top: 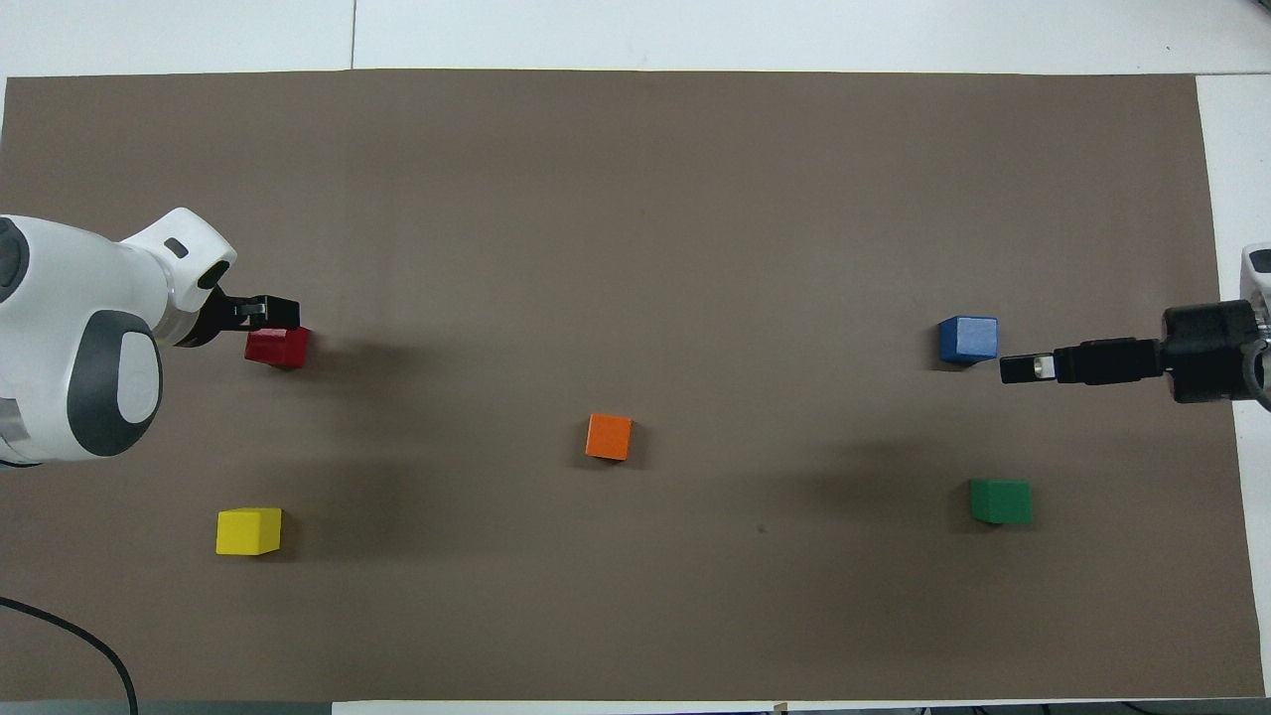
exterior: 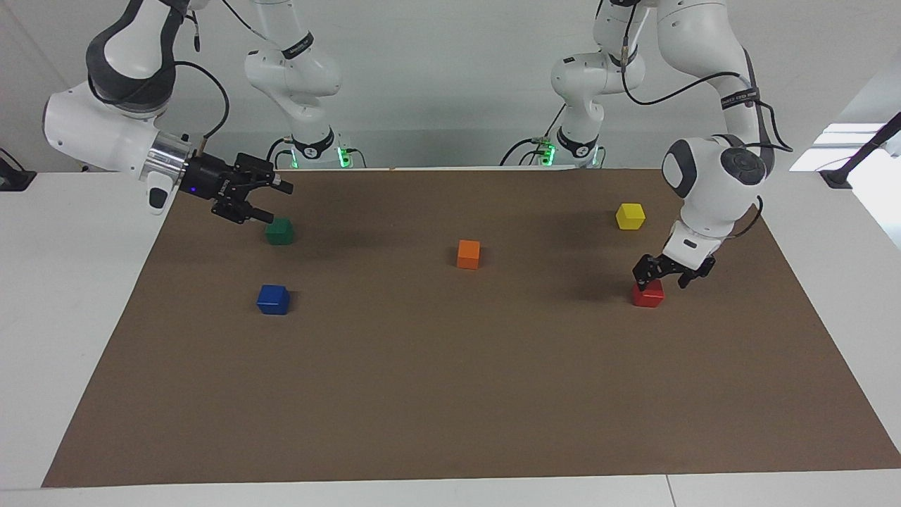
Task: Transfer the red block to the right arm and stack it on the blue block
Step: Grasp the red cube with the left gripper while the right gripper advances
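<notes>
The red block (exterior: 648, 296) lies on the brown mat toward the left arm's end; it also shows in the overhead view (top: 279, 349). My left gripper (exterior: 659, 280) is open and hangs low right over it, its fingers reaching down to the block's top. In the overhead view the left gripper (top: 268, 312) covers the block's edge. The blue block (exterior: 273, 299) (top: 968, 339) lies toward the right arm's end. My right gripper (exterior: 271, 199) (top: 1023, 369) is open and empty. It points sideways in the air over the mat by the blue block.
A green cube (exterior: 279, 231) (top: 1001, 500) lies nearer to the robots than the blue block. An orange cube (exterior: 468, 254) (top: 609, 437) sits mid-mat. A yellow cube (exterior: 630, 216) (top: 248, 530) lies nearer to the robots than the red block. The brown mat (exterior: 450, 394) covers the table.
</notes>
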Robot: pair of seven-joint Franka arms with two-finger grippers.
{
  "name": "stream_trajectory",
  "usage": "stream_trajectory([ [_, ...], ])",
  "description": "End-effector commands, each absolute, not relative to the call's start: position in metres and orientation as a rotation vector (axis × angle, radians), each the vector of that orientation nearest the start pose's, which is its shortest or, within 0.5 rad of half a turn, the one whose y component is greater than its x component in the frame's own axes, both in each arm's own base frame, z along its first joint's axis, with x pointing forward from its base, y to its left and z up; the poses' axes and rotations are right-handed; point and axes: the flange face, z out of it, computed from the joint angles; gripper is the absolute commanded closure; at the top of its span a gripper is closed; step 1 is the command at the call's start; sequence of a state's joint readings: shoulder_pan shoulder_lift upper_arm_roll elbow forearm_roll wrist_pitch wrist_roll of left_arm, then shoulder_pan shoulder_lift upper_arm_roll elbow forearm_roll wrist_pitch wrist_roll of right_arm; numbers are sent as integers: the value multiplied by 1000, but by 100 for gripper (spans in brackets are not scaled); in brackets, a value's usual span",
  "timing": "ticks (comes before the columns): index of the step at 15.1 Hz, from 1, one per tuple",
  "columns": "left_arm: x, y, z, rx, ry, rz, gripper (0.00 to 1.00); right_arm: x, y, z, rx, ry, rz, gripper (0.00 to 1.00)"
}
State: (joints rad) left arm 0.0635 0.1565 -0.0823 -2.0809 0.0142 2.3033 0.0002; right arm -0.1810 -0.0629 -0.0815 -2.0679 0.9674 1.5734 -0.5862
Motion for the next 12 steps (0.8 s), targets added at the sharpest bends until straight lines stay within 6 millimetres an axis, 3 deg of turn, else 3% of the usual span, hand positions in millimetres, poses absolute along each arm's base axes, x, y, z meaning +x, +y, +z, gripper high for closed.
stream_trajectory([
  [1,577,-5,341,-3131,94,-116,0,496,-35,466,-1924,-103,-70,0],
  [4,579,-14,319,-3127,126,-83,0,503,-21,443,-1756,-125,-84,0],
  [8,579,-14,314,-3092,184,-68,0,498,11,431,-1532,-92,-39,0],
  [9,578,-12,309,-3084,193,-54,7,496,19,426,-1454,-94,-10,0],
  [10,578,-12,308,-3084,193,-47,30,494,26,424,-1394,-102,15,0],
  [11,577,-13,308,-3084,183,-33,72,491,31,417,-1329,-87,33,0],
  [12,576,-14,307,-3084,173,-17,100,489,35,408,-1258,-70,52,0],
])
